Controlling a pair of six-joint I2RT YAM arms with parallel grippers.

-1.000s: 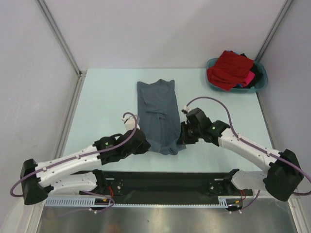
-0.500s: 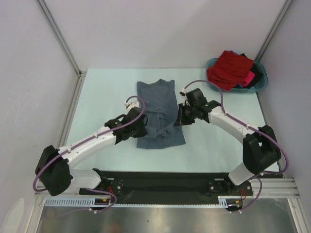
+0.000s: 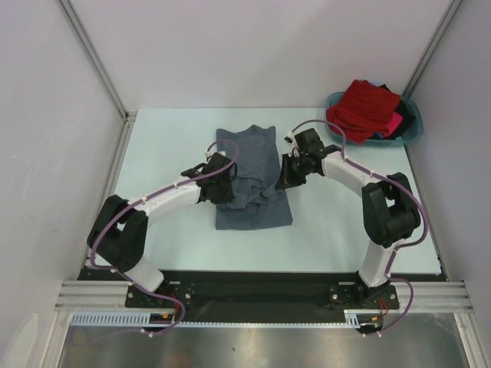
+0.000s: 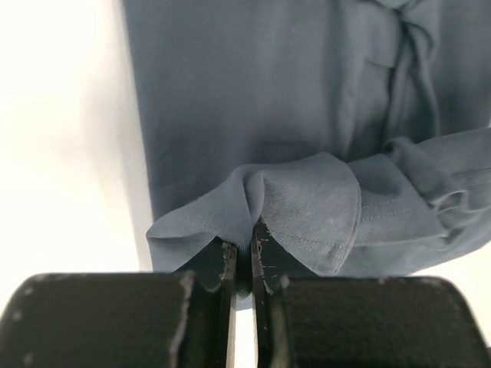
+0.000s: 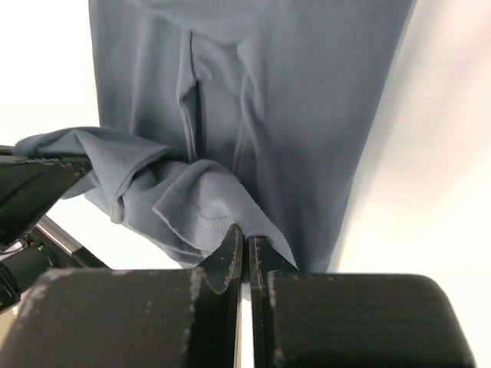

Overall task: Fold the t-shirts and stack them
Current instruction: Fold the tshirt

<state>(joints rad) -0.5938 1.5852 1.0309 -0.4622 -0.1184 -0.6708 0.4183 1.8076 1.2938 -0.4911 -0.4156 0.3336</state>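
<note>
A slate-grey t-shirt (image 3: 249, 180) lies lengthwise in the middle of the table, its near hem lifted and carried over the body. My left gripper (image 3: 227, 187) is shut on the hem's left corner (image 4: 253, 207); my right gripper (image 3: 281, 182) is shut on the right corner (image 5: 230, 215). Both wrist views show the pinched cloth bunched at the fingertips, with the flat part of the shirt (image 4: 261, 84) (image 5: 253, 69) stretching away beyond. More t-shirts, a red one (image 3: 362, 107) on top with pink and dark cloth under it, fill the basin at the back right.
The teal plastic basin (image 3: 413, 132) stands in the back right corner against the white wall. Pale green table surface (image 3: 165, 153) shows on both sides of the shirt and in front of it. The arms' black base rail (image 3: 253, 287) runs along the near edge.
Both grippers have carried the shirt's near hem away from the near edge, toward the shirt's middle, doubling the lower part over the body. The arms have stretched out farther.
</note>
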